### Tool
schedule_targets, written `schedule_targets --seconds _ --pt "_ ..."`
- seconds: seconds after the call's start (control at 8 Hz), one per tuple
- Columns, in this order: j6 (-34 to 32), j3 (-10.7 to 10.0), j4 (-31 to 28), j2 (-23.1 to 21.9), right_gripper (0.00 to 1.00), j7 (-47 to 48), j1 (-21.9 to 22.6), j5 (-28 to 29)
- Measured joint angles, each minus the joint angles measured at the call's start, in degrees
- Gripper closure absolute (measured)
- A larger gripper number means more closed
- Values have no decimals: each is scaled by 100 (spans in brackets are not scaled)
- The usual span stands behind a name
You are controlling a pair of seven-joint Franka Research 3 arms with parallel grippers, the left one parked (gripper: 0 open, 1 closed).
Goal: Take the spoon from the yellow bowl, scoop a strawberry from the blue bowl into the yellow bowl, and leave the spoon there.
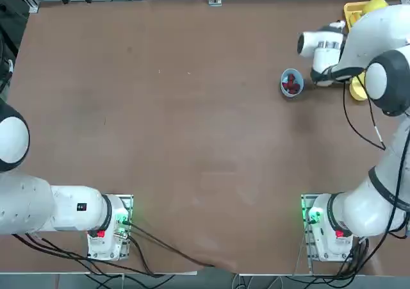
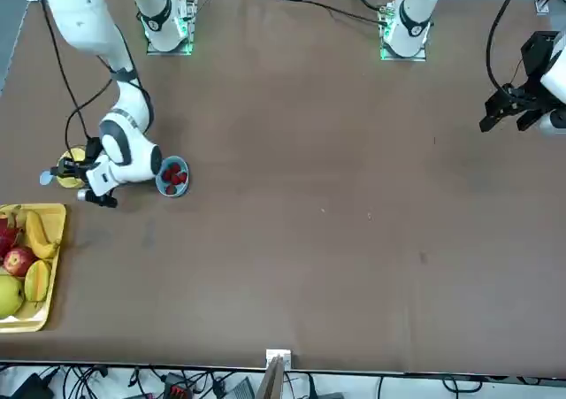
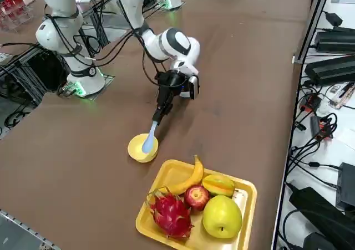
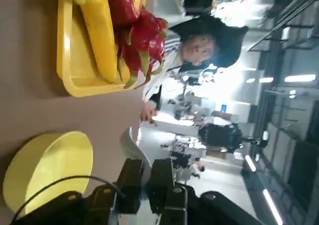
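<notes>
Spoon (image 3: 148,143) gripped by the right gripper (image 4: 147,170), close to the yellow bowl (image 3: 137,154).

The two fingers are closed on its handle, the pale blue head reaching out past them; whether that head is over the rim or just outside it is hard to tell. Red strawberries (image 1: 291,85) sit in the blue bowl (image 1: 284,76), and the yellow tray (image 3: 249,205) holds fruit.
</notes>
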Motion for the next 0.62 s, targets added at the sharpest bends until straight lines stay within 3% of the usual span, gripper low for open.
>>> schedule_targets --seconds 0.62 --pt "-223 52 761 -504 89 -1759 17 1521"
